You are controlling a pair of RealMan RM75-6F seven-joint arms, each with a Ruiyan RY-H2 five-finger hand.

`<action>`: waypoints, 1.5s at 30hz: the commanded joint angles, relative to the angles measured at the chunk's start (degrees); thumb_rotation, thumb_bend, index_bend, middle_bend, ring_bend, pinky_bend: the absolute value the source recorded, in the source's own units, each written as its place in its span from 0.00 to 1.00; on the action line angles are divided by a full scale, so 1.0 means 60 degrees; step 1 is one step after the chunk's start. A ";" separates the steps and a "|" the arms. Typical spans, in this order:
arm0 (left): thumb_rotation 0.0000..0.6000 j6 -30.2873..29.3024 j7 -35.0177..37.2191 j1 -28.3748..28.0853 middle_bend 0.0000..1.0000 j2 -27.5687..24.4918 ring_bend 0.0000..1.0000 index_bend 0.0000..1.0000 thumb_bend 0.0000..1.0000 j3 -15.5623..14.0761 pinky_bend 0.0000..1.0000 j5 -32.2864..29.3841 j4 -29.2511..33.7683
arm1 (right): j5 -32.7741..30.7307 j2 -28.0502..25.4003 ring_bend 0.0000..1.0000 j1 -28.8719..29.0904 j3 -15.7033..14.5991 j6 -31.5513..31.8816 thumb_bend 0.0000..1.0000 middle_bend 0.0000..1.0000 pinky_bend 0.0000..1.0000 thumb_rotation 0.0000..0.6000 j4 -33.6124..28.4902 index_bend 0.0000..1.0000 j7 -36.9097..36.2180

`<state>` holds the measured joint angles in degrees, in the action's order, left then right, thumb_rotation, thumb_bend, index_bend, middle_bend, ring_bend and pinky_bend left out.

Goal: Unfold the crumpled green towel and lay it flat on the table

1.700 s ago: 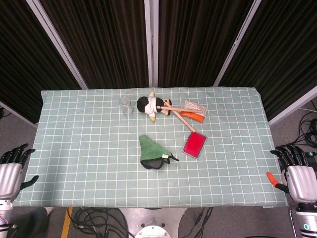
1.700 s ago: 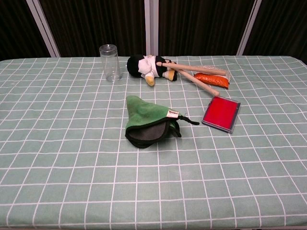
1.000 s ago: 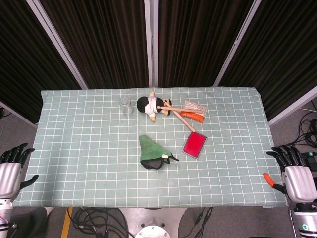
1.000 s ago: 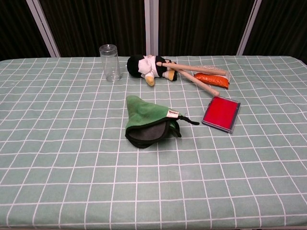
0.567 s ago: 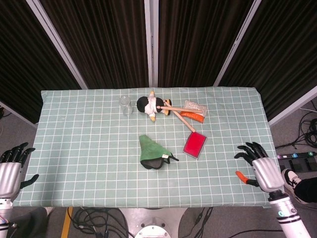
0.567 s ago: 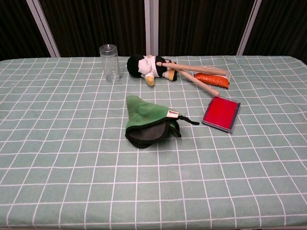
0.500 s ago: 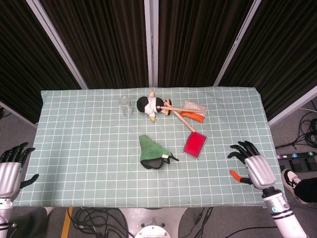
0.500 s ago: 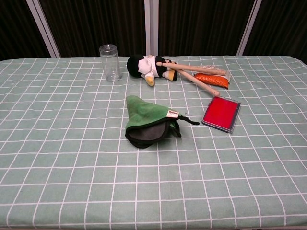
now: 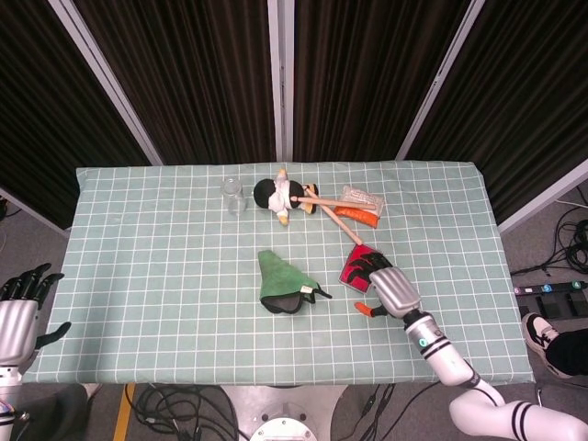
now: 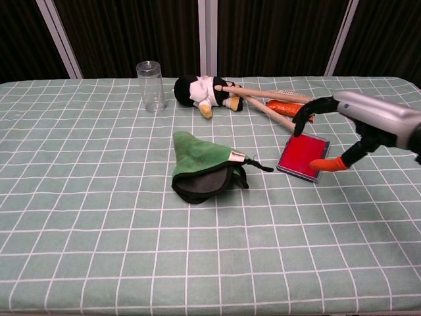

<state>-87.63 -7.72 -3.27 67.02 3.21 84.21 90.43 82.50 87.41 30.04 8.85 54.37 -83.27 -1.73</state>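
Observation:
The crumpled green towel [image 9: 282,282] [image 10: 199,165] lies bunched near the middle of the table, its dark underside showing at the front. My right hand [image 9: 384,284] [image 10: 355,123] hovers over the red flat case [image 9: 353,270] [image 10: 301,155], a short way right of the towel, with its fingers spread and nothing in them. My left hand [image 9: 18,310] stays off the table's left front corner, fingers apart and empty; the chest view does not show it.
A clear glass [image 9: 233,196] [image 10: 151,86] stands at the back left of the towel. A plush doll [image 9: 279,196] [image 10: 201,91], a wooden stick [image 10: 267,110] and an orange packet [image 9: 357,215] [image 10: 290,107] lie behind the red case.
My right hand has swung in from beyond the table's right front corner and now hangs over the red case. The towel and my left hand have not moved.

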 commanded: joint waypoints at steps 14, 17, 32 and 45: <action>1.00 0.0200 0.0360 -0.0094 0.26 0.0096 0.19 0.29 0.09 0.0067 0.23 -0.0133 -0.0302 | -0.0931 0.2334 0.08 0.1447 0.0517 -0.0867 0.15 0.20 0.10 1.00 0.2098 0.41 0.0126; 1.00 0.0219 0.0442 -0.0105 0.26 0.0112 0.19 0.29 0.09 0.0050 0.23 -0.0099 -0.0372 | -0.1046 0.2655 0.08 0.1657 0.0590 -0.0973 0.16 0.20 0.10 1.00 0.2496 0.42 0.0121; 1.00 0.0257 0.0666 -0.0120 0.26 0.0184 0.19 0.29 0.09 0.0048 0.23 -0.0107 -0.0593 | -0.1308 0.3040 0.10 0.1971 0.0651 -0.0964 0.29 0.23 0.10 1.00 0.3214 0.53 -0.0094; 1.00 0.0377 0.0809 -0.0246 0.26 0.0251 0.19 0.29 0.09 0.0091 0.23 -0.0081 -0.0738 | -0.1544 0.3111 0.10 0.2316 0.0870 -0.1014 0.46 0.27 0.10 1.00 0.3288 0.64 0.0042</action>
<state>-85.40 -2.97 -4.68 68.47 3.70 83.70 86.07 73.32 106.15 43.77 13.91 48.22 -63.44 -1.55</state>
